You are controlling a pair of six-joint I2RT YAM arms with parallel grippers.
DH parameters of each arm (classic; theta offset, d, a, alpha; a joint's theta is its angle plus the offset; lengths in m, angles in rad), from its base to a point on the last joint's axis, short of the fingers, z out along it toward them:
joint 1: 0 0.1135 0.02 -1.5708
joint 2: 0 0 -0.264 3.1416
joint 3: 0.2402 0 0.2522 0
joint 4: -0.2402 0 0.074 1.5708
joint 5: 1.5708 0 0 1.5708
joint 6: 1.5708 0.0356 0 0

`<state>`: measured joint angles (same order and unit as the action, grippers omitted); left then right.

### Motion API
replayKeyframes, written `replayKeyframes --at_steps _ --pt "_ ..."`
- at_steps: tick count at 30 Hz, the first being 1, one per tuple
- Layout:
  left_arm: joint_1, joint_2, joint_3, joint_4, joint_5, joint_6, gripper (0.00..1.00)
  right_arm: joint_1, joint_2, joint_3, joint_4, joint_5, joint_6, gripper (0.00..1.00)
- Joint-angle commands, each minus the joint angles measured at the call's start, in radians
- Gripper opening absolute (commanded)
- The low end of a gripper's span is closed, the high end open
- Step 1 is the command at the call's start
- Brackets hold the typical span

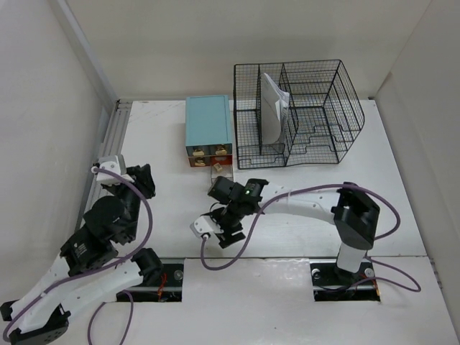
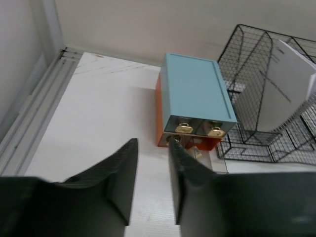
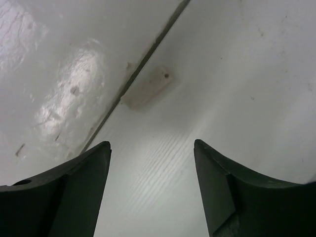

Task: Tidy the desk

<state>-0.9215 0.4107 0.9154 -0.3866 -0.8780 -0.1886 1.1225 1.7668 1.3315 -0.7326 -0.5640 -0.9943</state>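
Table (image 1: 162, 136): you see it under both arms, rail along left edge.
Left jaws: slightly parted, empty, by left edge.
Right jaws: spread wide, empty, near-edge middle.
Drawer box (image 1: 209, 121): far edge, beside rack (image 1: 316, 108).

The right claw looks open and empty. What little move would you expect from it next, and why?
Probably move the right gripper toward the small pale block by the table's near edge and close on it. Its jaws are open and empty over the desk, with that block there to grasp.

Drawer box (image 1: 209, 122) on desk (image 1: 158, 144), left of rack (image 1: 338, 115) holding papers (image 1: 273, 108)
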Motion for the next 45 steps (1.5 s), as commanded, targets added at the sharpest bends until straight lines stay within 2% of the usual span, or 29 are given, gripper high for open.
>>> replayKeyframes --at_steps 1,3,4,10,17,23,28,37,40,41,45 --pt "-0.002 -0.004 -0.053 0.123 -0.151 0.008 0.24 0.013 0.057 0.030 0.160 0.025 0.091 0.73" --pt "-0.002 -0.024 -0.085 0.181 -0.206 0.027 0.11 0.013 0.095 0.055 0.185 0.041 0.143 0.72" --pt "-0.002 -0.041 -0.098 0.198 -0.216 0.040 0.00 0.013 0.095 0.066 0.200 0.055 0.157 0.70" --pt "-0.023 -0.116 -0.161 0.274 -0.234 0.101 0.00 0.045 0.184 0.106 0.200 0.070 0.229 0.68" --pt "-0.043 -0.256 -0.219 0.319 -0.253 0.147 0.00 0.086 0.186 0.068 0.200 0.052 0.325 0.68" --pt "-0.043 -0.210 -0.197 0.298 -0.230 0.129 0.00 0.097 0.155 0.012 0.237 0.052 0.454 0.67" --pt "-0.043 -0.158 -0.164 0.262 -0.204 0.106 0.00 0.118 0.145 -0.011 0.289 0.130 0.557 0.67" --pt "-0.043 -0.187 -0.164 0.253 -0.176 0.097 0.00 0.144 0.135 -0.052 0.374 0.266 0.698 0.64" --pt "-0.043 -0.207 -0.164 0.253 -0.176 0.106 0.00 0.190 0.157 -0.066 0.400 0.389 0.749 0.59" --pt "-0.043 -0.207 -0.164 0.253 -0.176 0.106 0.00 0.200 0.157 -0.081 0.412 0.442 0.801 0.53" --pt "-0.043 -0.216 -0.154 0.253 -0.176 0.106 0.00 0.212 0.190 -0.091 0.424 0.524 0.824 0.52"
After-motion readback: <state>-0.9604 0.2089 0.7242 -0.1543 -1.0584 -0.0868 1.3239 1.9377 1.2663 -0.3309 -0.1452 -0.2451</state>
